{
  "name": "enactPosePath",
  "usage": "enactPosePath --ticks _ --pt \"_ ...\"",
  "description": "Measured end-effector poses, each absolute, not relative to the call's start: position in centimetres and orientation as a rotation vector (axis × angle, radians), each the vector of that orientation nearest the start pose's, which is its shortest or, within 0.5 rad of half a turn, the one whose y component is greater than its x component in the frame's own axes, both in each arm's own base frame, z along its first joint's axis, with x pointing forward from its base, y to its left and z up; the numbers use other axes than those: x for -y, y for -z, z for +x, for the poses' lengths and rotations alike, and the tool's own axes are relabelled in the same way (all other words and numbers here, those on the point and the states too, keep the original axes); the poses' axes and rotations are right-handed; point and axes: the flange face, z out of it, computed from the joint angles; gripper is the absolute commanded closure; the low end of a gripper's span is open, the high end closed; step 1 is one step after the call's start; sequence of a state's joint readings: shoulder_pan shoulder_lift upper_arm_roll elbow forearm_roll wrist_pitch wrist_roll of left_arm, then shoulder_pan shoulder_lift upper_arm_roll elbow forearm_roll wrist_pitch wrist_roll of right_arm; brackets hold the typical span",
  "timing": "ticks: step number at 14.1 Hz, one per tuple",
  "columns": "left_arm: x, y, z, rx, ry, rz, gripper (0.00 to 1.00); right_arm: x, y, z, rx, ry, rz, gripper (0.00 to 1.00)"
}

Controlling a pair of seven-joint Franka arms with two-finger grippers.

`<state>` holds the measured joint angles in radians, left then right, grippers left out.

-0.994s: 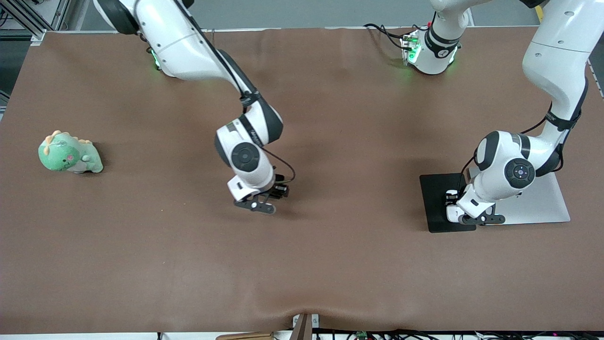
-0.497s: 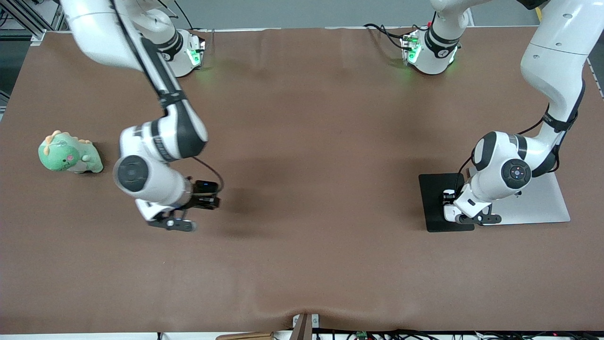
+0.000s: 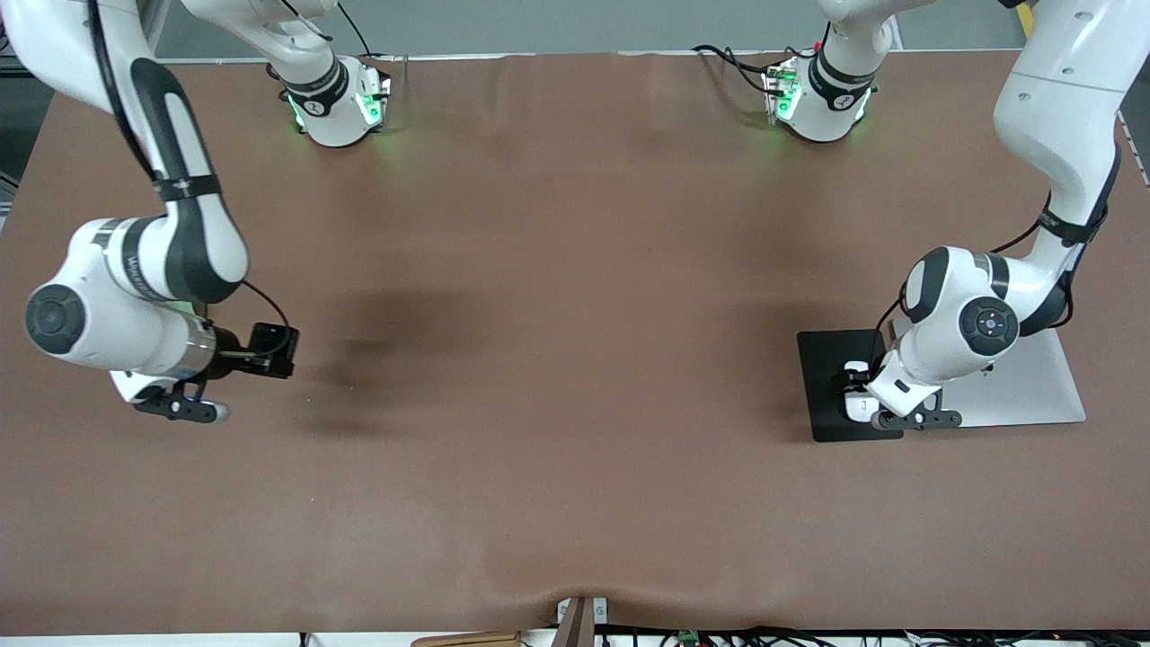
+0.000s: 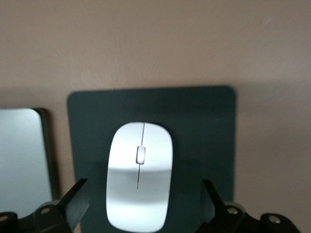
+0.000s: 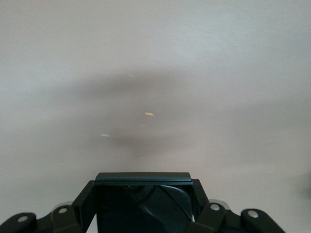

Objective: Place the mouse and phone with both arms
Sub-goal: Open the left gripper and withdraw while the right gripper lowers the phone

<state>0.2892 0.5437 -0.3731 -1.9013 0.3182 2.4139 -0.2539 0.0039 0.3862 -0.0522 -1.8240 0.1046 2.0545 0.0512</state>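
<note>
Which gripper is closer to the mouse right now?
Left. The left gripper is right over the mouse on the mouse pad, fingers open on either side. The right gripper, shut on the phone, is at the right arm's end of the table.

You have open brown surface [image 3: 575, 359] between both arms. At the left arm's end, the mouse pad [image 3: 822, 377], the mouse [image 4: 139, 175] on it and the silver slab [image 3: 1033, 386] just beside it obstruct passage.
</note>
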Motion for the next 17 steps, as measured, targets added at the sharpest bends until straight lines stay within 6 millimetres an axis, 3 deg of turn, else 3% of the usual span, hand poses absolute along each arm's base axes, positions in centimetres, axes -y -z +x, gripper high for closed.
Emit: enactPosePath --ticks 3,6,10,14,15,16,17 --pt "4.2 -31.7 64.7 -0.019 0.011 -3.055 0.00 8.6 -28.2 60.4 -0.154 -0.305 -3.033 1.00" --pt "3.3 -41.2 66.0 0.033 -0.012 -3.001 0.00 12.4 -25.5 59.9 -0.084 -0.281 -3.052 1.00" --pt "3.5 -48.8 65.8 0.066 -0.054 -3.005 0.00 15.7 -22.6 59.6 -0.013 -0.247 -3.085 1.00" --pt "3.0 -56.3 63.1 0.146 -0.008 -3.037 0.00 17.7 -19.1 58.5 -0.035 -0.307 -3.068 0.97" --pt "3.2 -58.1 62.1 0.153 0.006 -3.036 0.00 17.9 -18.3 58.3 -0.041 -0.325 -3.063 0.65" --pt "3.5 -59.6 61.1 0.154 0.012 -3.032 0.00 17.9 -17.5 58.1 -0.043 -0.341 -3.059 0.01" --pt "3.9 -60.8 60.1 0.153 0.009 -3.026 0.00 17.9 -16.9 58.0 -0.043 -0.353 -3.056 0.00"
